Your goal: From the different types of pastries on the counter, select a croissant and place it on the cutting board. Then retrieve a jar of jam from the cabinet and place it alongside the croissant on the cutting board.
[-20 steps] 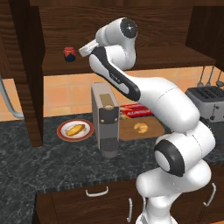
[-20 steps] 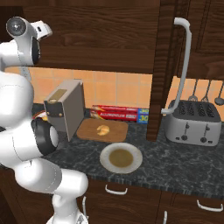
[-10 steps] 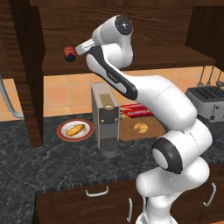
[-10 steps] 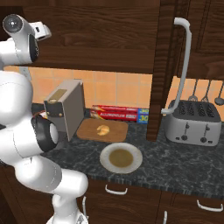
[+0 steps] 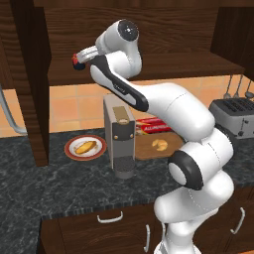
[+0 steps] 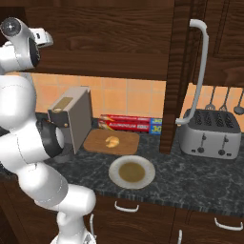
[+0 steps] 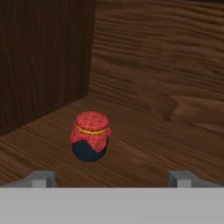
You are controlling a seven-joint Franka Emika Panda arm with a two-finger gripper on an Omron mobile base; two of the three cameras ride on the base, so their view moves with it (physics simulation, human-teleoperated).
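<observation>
With croissant (image 5: pixel 159 144) already lying on cutting board (image 5: pixel 149 150) on table (image 5: pixel 59 183), we count first half done. Jar of jam (image 7: pixel 90 136) stands upright on cabinet (image 7: pixel 144 144) shelf, ungrasped. Our fingers (image 7: pixel 41 178) spread wide, jar ahead between them, apart. Left: close in, grip, carry jar beside croissant.

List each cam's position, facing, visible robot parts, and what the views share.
Left base view: behind-left, looking forward-down; arm reaches the cabinet shelf, jar of jam by the tool.
Right base view: behind-right, same counter; arm at left.
Hand view: along the tool at the jar of jam, fingertips spread.
Base views share the cutting board, croissant, toaster.
</observation>
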